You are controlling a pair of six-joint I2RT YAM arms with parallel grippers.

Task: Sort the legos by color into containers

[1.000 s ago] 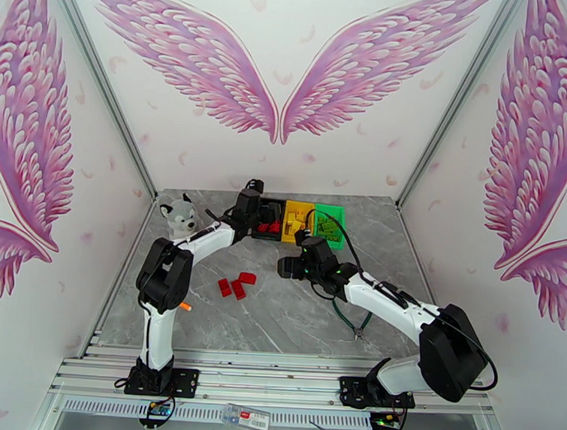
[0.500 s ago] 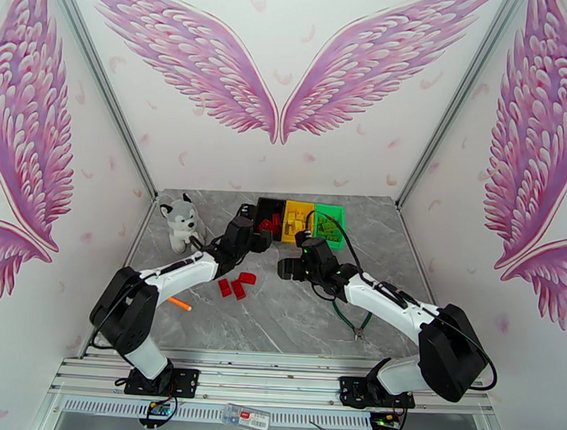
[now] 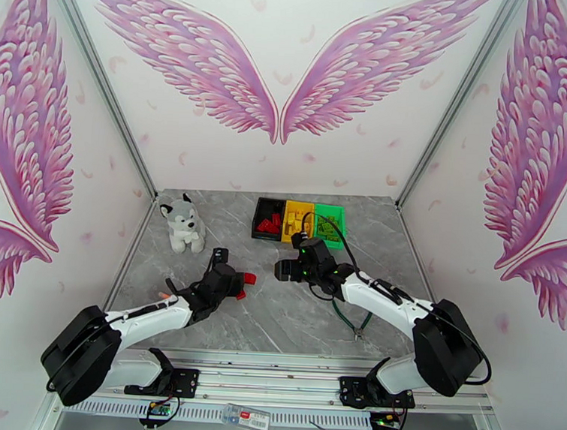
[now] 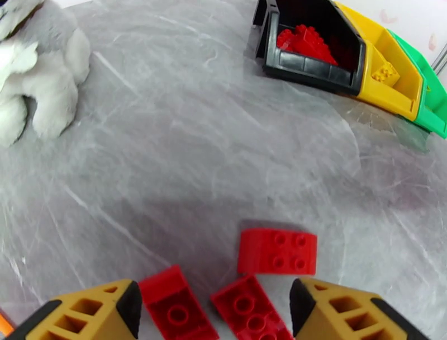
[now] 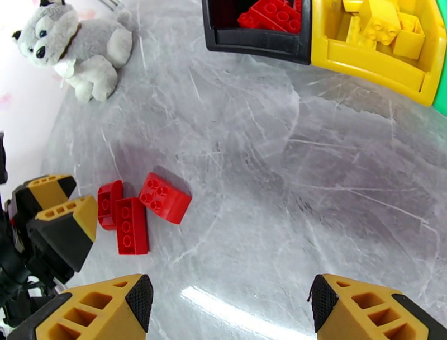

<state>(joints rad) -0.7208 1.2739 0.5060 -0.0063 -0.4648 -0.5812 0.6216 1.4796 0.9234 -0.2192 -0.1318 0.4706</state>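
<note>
Three red legos (image 4: 277, 251) are found loose on the grey marble table (image 3: 279, 324), clustered left of its middle. In the left wrist view two of them are framed between the widely spread fingers of the left gripper (image 4: 214, 307), with the third lying just beyond; none is pinched. Their studded tops are shown more plainly by the left wrist view.

The containers (image 3: 268, 237) are set in a joined row near the far edge. Red bricks are seen in the black bin (image 5: 257, 40) and yellow ones in the yellow bin (image 5: 369, 70); the contents of the green bin (image 4: 436, 112) are made out from the top view.

Bare table is left between cluster and bins. The right gripper (image 5: 229, 305) is held over open marble right of the cluster, its claw spread with nothing in it. A plush husky (image 5: 78, 50) is placed at the far left, well apart.
</note>
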